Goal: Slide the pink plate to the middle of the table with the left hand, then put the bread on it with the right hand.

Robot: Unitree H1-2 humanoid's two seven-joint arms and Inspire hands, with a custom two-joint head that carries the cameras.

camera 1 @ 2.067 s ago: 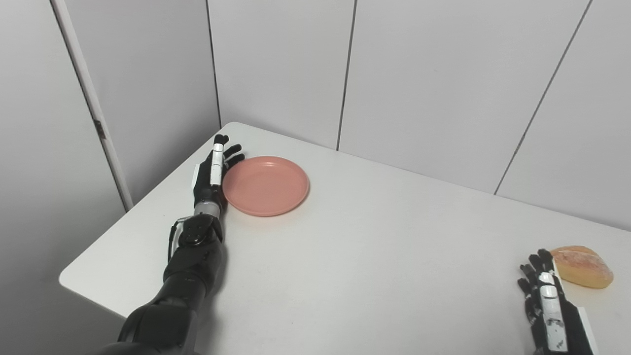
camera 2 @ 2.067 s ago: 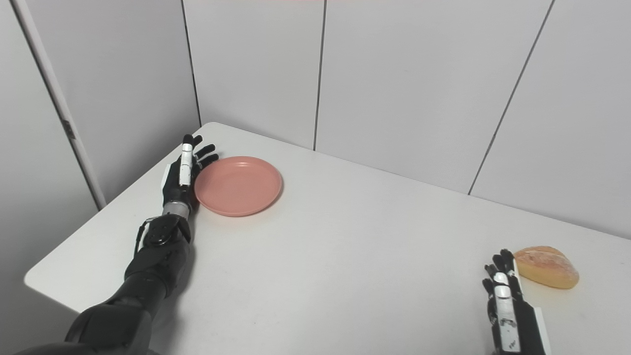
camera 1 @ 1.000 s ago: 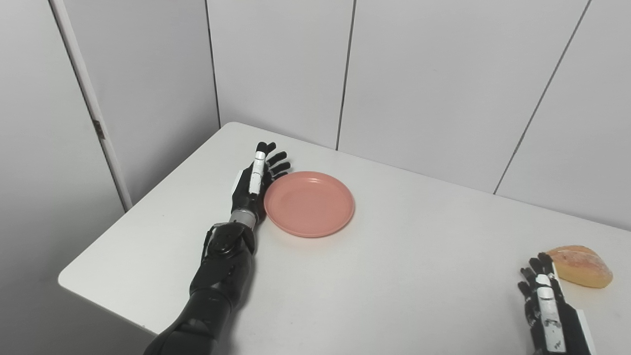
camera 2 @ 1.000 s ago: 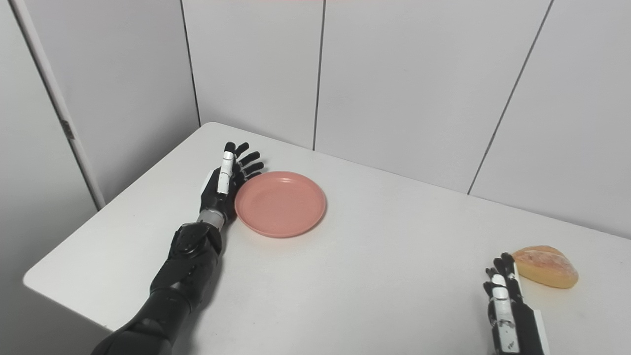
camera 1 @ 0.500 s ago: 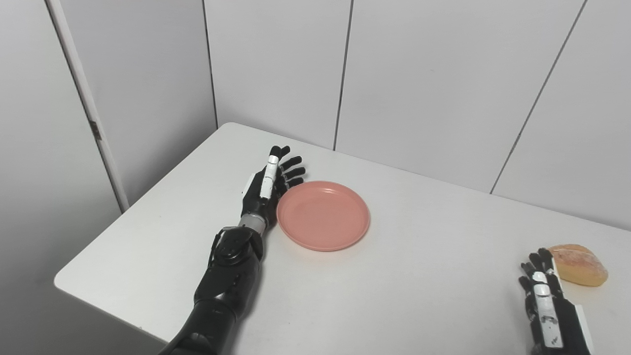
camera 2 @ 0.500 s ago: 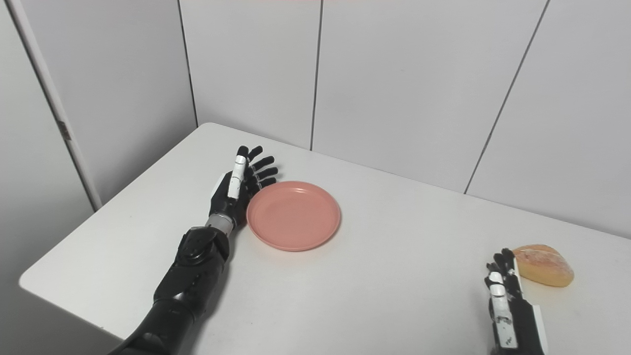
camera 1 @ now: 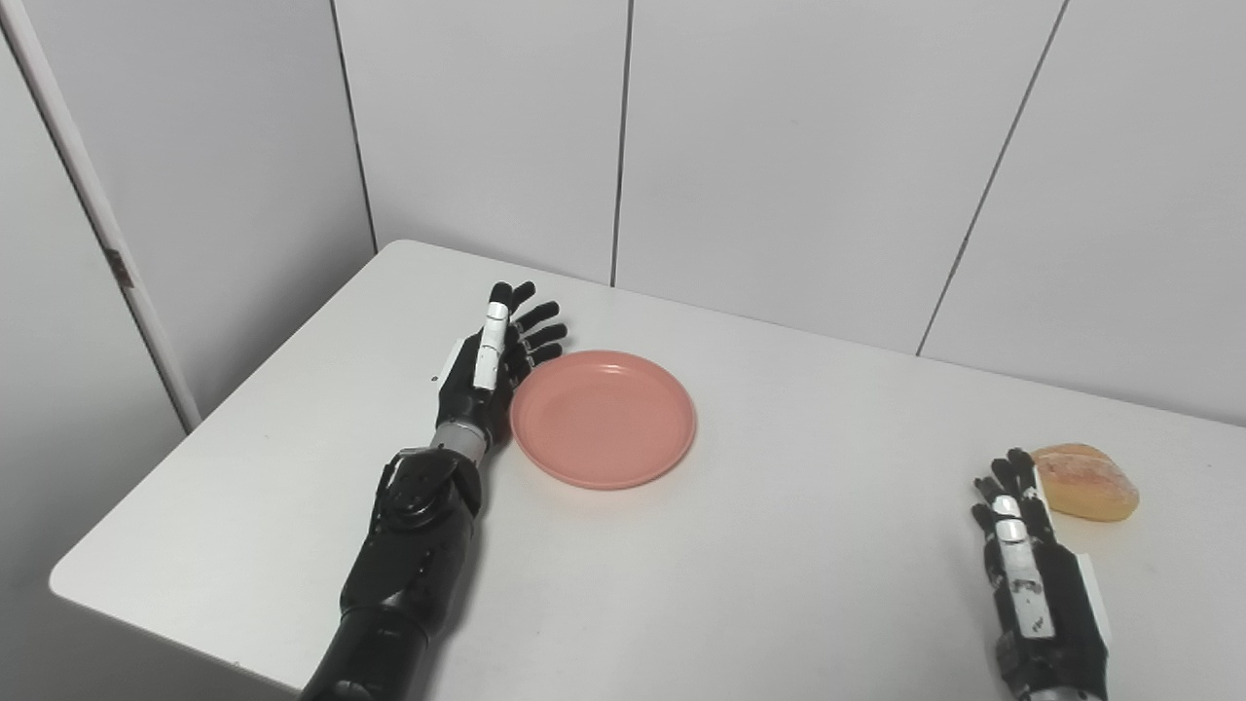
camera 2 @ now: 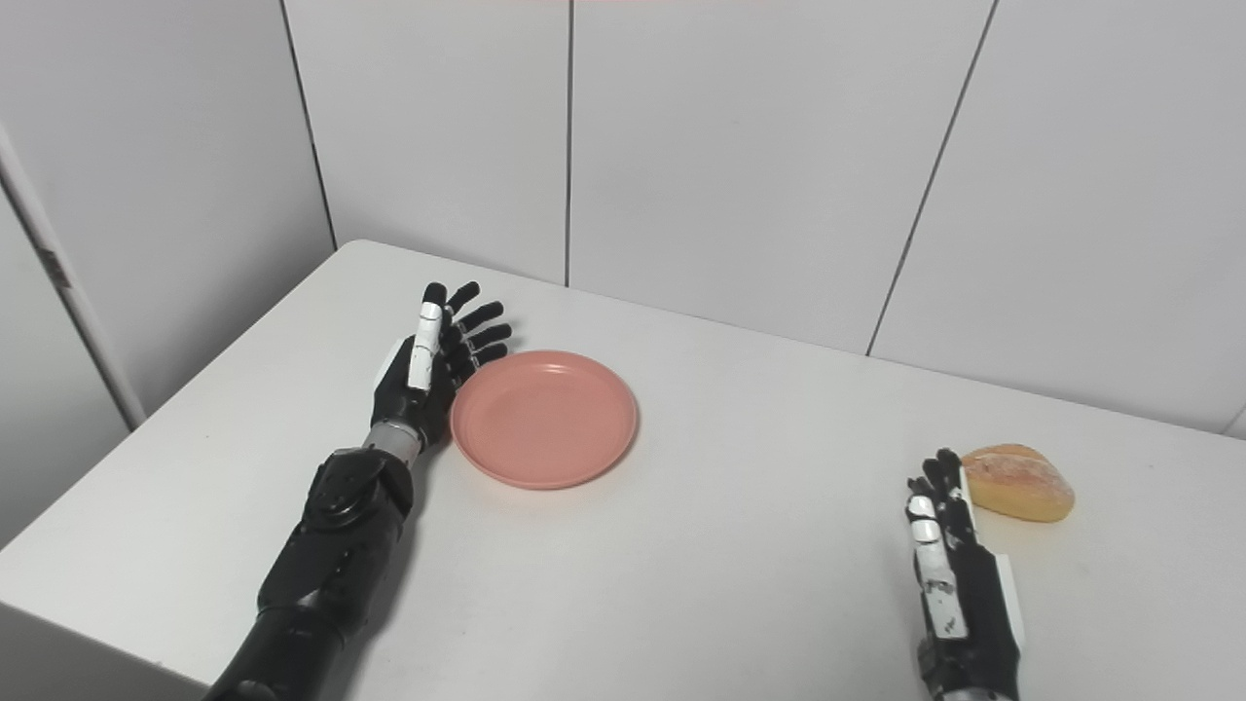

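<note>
The smooth white tabletop (camera 1: 779,545) carried a round, shallow pink plate (camera 1: 604,419) right of the left hand (camera 1: 482,375), which stood edge-on against its rim, fingers spread, holding nothing. The right hand (camera 1: 1032,574) lay open, empty, a crusty bread (camera 1: 1085,482) just beyond its fingertips.

pink plate (camera 2: 544,419) sitting on the white table (camera 2: 740,565), left hand (camera 2: 428,360) flat against its left rim, fingers spread, right hand (camera 2: 949,565) open just beside the bread (camera 2: 1018,483), not touching it
</note>
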